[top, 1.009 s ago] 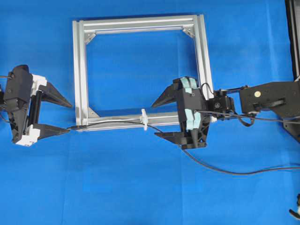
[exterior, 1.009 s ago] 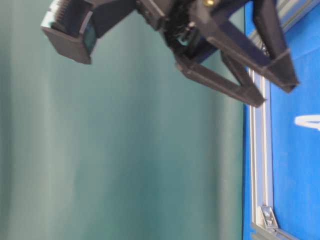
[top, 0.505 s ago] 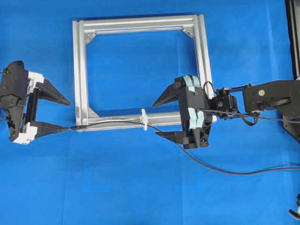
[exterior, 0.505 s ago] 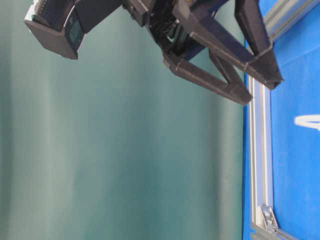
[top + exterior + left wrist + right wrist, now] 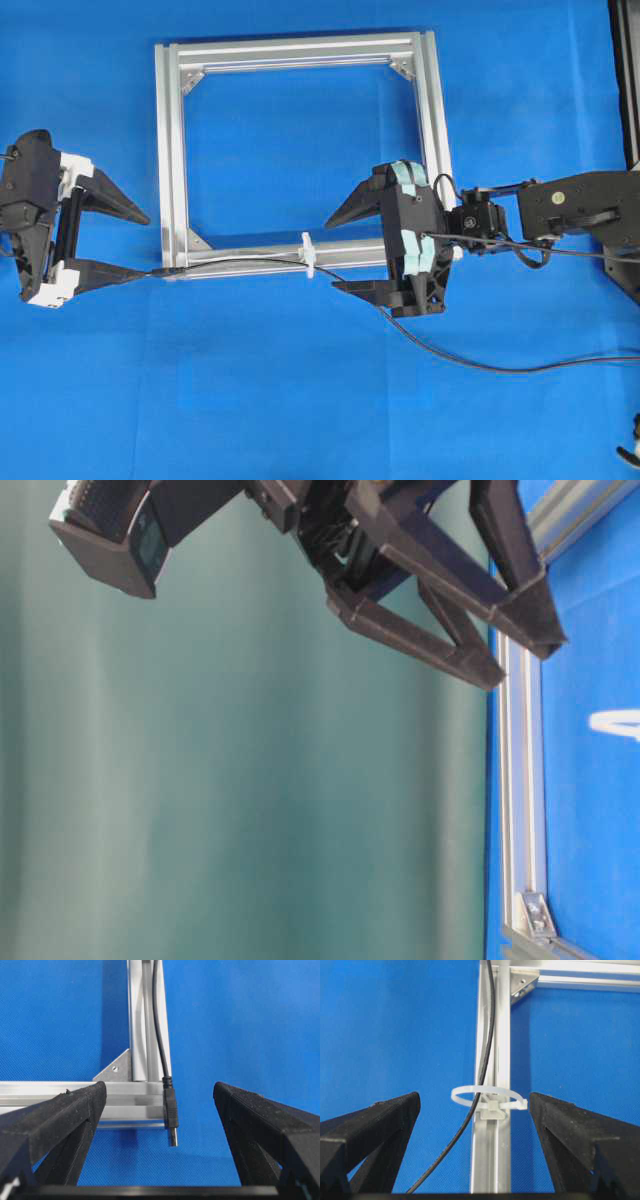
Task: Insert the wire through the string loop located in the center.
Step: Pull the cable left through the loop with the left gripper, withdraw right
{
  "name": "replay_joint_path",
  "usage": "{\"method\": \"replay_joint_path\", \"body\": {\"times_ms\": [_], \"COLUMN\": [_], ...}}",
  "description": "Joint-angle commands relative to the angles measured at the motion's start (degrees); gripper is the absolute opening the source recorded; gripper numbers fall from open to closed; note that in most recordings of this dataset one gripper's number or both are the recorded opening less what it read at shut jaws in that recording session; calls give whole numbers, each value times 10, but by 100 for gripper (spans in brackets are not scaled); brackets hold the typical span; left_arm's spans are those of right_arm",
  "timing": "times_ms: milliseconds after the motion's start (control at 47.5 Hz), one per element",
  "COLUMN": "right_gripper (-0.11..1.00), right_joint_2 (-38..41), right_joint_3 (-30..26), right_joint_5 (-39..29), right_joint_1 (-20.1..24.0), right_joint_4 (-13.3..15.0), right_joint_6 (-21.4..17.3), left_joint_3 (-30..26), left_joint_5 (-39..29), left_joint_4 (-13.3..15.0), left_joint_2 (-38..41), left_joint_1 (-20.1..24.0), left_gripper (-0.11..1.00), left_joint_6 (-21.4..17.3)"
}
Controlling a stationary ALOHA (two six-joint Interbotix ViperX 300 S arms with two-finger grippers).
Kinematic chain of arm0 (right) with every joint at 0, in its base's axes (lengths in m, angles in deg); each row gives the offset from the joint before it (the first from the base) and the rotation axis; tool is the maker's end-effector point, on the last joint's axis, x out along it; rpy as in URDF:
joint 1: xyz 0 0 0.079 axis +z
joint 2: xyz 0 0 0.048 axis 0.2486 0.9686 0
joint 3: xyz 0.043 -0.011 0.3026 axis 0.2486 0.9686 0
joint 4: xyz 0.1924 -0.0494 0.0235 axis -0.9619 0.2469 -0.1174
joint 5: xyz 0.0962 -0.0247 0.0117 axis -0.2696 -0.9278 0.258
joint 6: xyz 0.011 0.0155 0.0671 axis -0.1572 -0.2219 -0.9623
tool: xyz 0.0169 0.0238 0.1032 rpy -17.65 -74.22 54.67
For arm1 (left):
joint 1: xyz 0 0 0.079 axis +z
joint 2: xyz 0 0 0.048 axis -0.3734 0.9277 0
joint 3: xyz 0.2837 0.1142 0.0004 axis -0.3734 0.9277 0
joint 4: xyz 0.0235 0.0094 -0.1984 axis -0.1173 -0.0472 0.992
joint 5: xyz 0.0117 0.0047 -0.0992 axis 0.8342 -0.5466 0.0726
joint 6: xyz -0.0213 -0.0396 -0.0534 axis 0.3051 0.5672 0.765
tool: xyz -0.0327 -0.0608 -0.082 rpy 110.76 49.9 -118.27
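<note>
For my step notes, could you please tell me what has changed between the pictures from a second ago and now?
The left gripper rose slightly near the left edge of the overhead view, fingers still spread and holding nothing. The right gripper barely shifted and stays open. The wire still runs through the string loop, its plug lying at the frame's corner.

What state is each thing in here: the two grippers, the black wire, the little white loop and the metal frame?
left gripper: open, empty, its opening facing the wire's plug
right gripper: open, empty, facing the loop
wire: lying along the frame's near bar, threaded through the loop, plug past the frame's corner
string loop: upright on the bar, wire passing through it
aluminium frame: flat on the blue table
</note>
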Motion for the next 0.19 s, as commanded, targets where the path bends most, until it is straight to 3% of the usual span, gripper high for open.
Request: {"method": "replay_joint_path", "body": {"times_ms": [0, 168], "right_gripper": [94, 94], "right_joint_2": [-14, -14], "right_joint_3": [-5, -5], "right_joint_5": [2, 2], "right_joint_1": [0, -1], "right_joint_4": [1, 1], "right_joint_6": [-2, -2], "left_joint_3": [-10, -11], "left_joint_5": [3, 3], "left_joint_4": [-3, -2], "left_joint_2": [-2, -1], "left_joint_1": [1, 1], "left_gripper": [90, 90], "left_joint_6": [0, 0]}}
